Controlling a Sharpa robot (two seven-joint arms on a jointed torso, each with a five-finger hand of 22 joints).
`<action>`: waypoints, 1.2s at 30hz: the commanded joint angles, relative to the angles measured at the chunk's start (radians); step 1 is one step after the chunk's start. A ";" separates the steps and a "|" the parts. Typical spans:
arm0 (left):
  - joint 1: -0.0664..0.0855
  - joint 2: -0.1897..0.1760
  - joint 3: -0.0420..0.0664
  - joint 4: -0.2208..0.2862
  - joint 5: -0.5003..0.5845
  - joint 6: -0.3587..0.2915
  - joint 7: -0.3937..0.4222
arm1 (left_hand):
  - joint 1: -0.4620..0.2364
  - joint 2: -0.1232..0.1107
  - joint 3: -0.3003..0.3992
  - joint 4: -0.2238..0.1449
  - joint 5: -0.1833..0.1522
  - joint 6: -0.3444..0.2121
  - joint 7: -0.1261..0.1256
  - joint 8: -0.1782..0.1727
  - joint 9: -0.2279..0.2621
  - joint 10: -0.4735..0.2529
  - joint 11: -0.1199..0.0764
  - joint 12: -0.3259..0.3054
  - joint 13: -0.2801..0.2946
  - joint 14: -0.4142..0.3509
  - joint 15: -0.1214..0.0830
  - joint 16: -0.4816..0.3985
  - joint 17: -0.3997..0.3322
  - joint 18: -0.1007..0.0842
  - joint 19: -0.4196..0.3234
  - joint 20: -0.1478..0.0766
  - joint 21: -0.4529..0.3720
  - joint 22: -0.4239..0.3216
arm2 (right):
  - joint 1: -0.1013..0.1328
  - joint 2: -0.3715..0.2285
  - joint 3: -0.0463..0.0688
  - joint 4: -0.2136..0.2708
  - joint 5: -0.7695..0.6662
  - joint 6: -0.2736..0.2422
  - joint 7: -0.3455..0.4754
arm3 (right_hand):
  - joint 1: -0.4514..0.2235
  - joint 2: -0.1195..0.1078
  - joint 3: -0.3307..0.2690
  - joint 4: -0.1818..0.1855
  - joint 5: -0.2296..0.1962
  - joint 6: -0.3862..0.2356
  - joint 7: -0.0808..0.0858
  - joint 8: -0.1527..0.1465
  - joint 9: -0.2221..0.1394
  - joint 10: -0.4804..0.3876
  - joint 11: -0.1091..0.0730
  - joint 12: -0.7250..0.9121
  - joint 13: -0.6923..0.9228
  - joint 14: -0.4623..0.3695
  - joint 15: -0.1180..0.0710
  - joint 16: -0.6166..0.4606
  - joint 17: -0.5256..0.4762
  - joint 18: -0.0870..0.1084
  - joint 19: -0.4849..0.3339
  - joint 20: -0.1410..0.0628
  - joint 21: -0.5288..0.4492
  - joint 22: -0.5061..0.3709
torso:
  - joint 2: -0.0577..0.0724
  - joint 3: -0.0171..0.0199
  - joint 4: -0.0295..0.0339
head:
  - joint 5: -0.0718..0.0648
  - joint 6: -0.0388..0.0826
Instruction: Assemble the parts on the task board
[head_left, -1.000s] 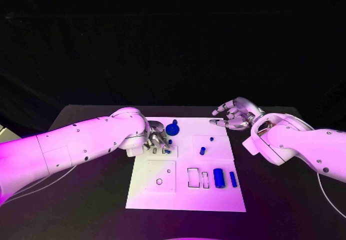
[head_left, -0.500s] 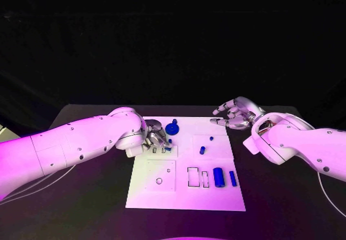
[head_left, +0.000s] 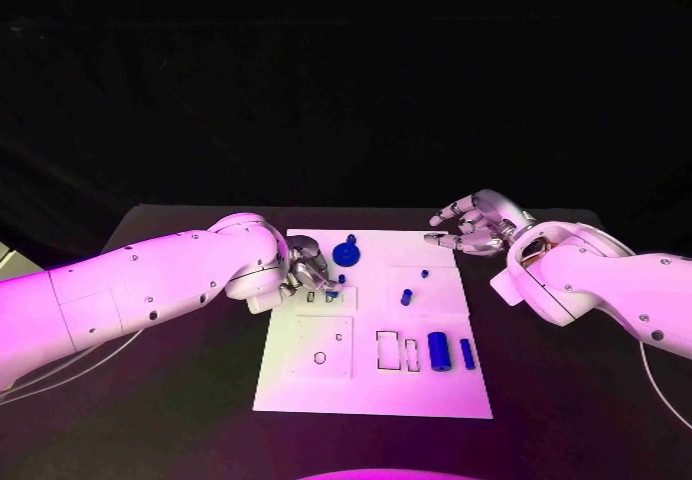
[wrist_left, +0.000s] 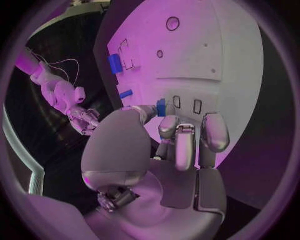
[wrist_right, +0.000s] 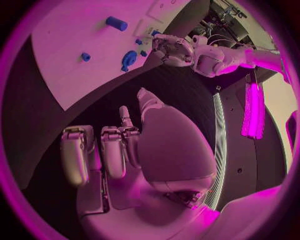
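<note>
Left hand (head_left: 309, 272) over the board's (head_left: 372, 395) far-left slots, shifted a touch further up the board than a second ago; fingers curled down together, tips close beside a small blue part (wrist_left: 161, 107) by the twin slots (wrist_left: 187, 104); pinching or merely touching, cannot tell; reads as a part being seated, not finished. Just beyond, big blue knob (head_left: 346, 254) standing near the top edge, unmoved. Mid-board, two small pegs (head_left: 407, 297) lying loose, same spots as before. Lower down, a round hole (head_left: 319, 358) in the left panel, bare; two rectangular pockets (head_left: 387, 351) beside it, bare too. Next along, fat cylinder (head_left: 438, 352) and thin bar (head_left: 467, 354) lying side by side, touching nothing else, waiting. Off the board's right corner, right hand (head_left: 473, 226) above the worktop (head_left: 188, 400), fingers spread and curled loosely, nothing in them; barely drifted since the last look. Most parts unplaced, so early going by my reckoning.
</note>
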 joint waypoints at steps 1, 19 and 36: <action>-0.002 -0.004 -0.003 0.012 -0.068 -0.048 0.002 | 0.000 -0.009 0.106 -0.096 -0.003 0.020 -0.015 0.015 0.153 0.007 -0.001 0.005 0.001 0.061 -0.008 0.005 0.126 -0.012 0.010 0.002 0.008 0.004 | -0.001 -0.001 0.000 -0.001 -0.007 0.014 0.005 | -0.004 0.003 0.001 0.004 0.005 0.006 0.000 0.005 0.002 0.063 0.002 -0.004 0.221 0.088 0.006 -0.006 0.194 0.011 0.070 0.006 -0.007 0.218 | 0.000 -0.0007 -0.0005 | 0.004 -0.001; -0.009 0.001 -0.010 0.015 -0.098 -0.061 -0.001 | -0.037 -0.028 0.115 -0.097 -0.023 0.049 -0.026 0.024 0.169 0.028 -0.010 0.011 0.012 0.083 -0.016 0.024 0.186 -0.016 0.028 -0.005 0.016 0.022 | -0.002 -0.001 0.000 -0.003 -0.011 0.014 0.003 | -0.003 -0.001 0.001 0.001 0.003 0.005 -0.001 0.006 0.002 0.063 0.002 -0.004 0.221 0.088 0.005 -0.006 0.195 0.011 0.070 0.006 -0.007 0.217 | 0.002 -0.0010 -0.0039 | 0.005 -0.001; -0.011 0.002 -0.016 0.015 -0.134 -0.014 -0.022 | -0.041 -0.035 0.114 -0.103 -0.027 0.061 -0.033 0.031 0.176 0.038 -0.016 0.015 0.020 0.088 -0.020 0.029 0.201 -0.019 0.037 -0.008 0.019 0.032 | -0.002 -0.001 0.000 -0.004 -0.012 0.016 0.001 | -0.002 -0.002 0.002 0.000 0.002 0.005 -0.001 0.006 0.002 0.062 0.001 -0.005 0.220 0.088 0.005 -0.006 0.195 0.011 0.070 0.005 -0.007 0.218 | 0.001 -0.0018 -0.0025 | 0.006 -0.008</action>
